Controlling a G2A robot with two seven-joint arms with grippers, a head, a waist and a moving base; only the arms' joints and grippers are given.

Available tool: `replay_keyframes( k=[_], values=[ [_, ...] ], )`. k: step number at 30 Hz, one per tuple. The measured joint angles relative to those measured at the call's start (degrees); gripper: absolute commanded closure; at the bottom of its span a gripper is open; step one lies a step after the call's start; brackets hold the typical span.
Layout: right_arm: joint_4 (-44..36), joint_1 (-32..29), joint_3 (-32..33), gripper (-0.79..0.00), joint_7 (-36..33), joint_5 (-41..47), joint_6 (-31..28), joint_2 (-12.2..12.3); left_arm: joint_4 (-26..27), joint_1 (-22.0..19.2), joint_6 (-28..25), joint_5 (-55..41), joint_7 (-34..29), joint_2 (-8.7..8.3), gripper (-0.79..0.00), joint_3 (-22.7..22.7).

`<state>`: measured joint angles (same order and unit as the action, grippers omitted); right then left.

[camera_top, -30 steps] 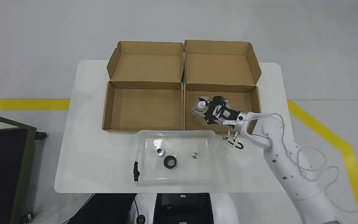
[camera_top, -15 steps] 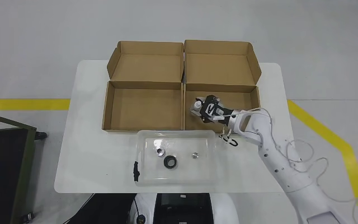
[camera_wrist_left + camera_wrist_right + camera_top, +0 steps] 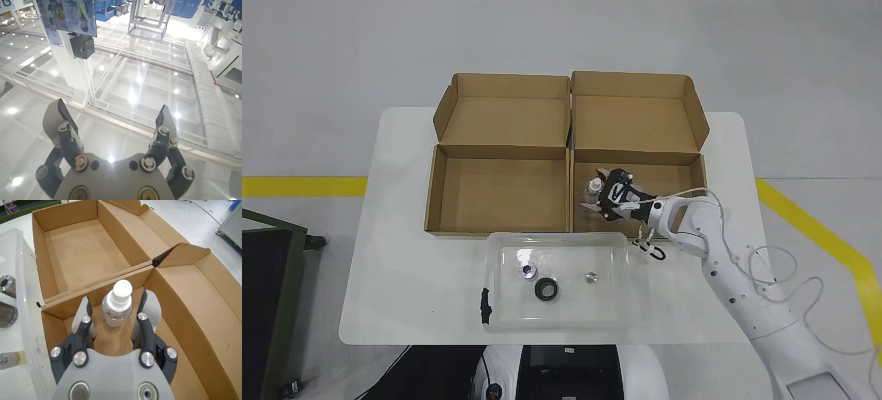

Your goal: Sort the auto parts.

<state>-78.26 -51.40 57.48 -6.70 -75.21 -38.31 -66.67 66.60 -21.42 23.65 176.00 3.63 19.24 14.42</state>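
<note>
Fingers [image 3: 151, 308] of the right gripper [image 3: 117, 298] are spread, one on each side of a small clear spray bottle [image 3: 117, 313] with a white cap, with a sliver of air on both sides, so nothing is pinched. The bottle seems to stand upright on the floor of the right cardboard box [image 3: 189, 298], close to the wall that this box shares with the second box [image 3: 497, 195] and about midway between the wall facing the clear tray [image 3: 504, 300] and the lid-side wall. I judge this to be a release, with the bottle sorted and the hand due to pull clear. The danger lies in that pull: the bottle is tall over a narrow base, and the gaps are thin, so a slanted or twisting retreat could let a finger clip the cap and topple it against the box wall. The wall itself is near enough to catch the outer finger. Just beside the right box, the tray holds the metal parts [image 3: 546, 291] that remain to be sorted. No writing on the bottle or either box can be read. The left gripper [image 3: 112, 106] points up at the ceiling, well away from the box, fingers spread and empty.
</note>
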Motion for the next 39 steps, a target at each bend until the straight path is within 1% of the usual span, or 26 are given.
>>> replay_keyframes(
  k=[5,14,23,29,36,39],
  values=[
    [-1.86,-0.76,1.15,-0.785,-0.13,0.43,-0.23,0.25,0.00,0.00,0.00,0.00,0.00,0.00,-0.785,0.00],
    [-12.48,-3.45,6.03,-0.785,-2.61,0.28,-2.62,1.60,0.00,0.00,0.00,0.00,0.00,0.00,-0.785,0.00],
    [-23.98,-7.25,8.40,-0.785,-8.93,1.94,-9.04,2.83,0.00,0.00,0.00,0.00,0.00,0.00,-0.785,0.00],
    [-32.63,-11.36,9.88,-0.785,-14.37,2.07,-12.33,3.82,0.00,0.00,0.00,0.00,0.00,0.00,-0.785,0.00],
    [-38.95,-15.46,10.44,-0.785,-20.82,1.87,-16.20,4.86,0.00,0.00,0.00,0.00,0.00,0.00,-0.785,0.00],
    [-40.45,-16.92,10.00,-0.785,-23.65,1.96,-16.81,5.19,0.00,0.00,0.00,0.00,0.00,0.00,-0.785,0.00]
  ],
)
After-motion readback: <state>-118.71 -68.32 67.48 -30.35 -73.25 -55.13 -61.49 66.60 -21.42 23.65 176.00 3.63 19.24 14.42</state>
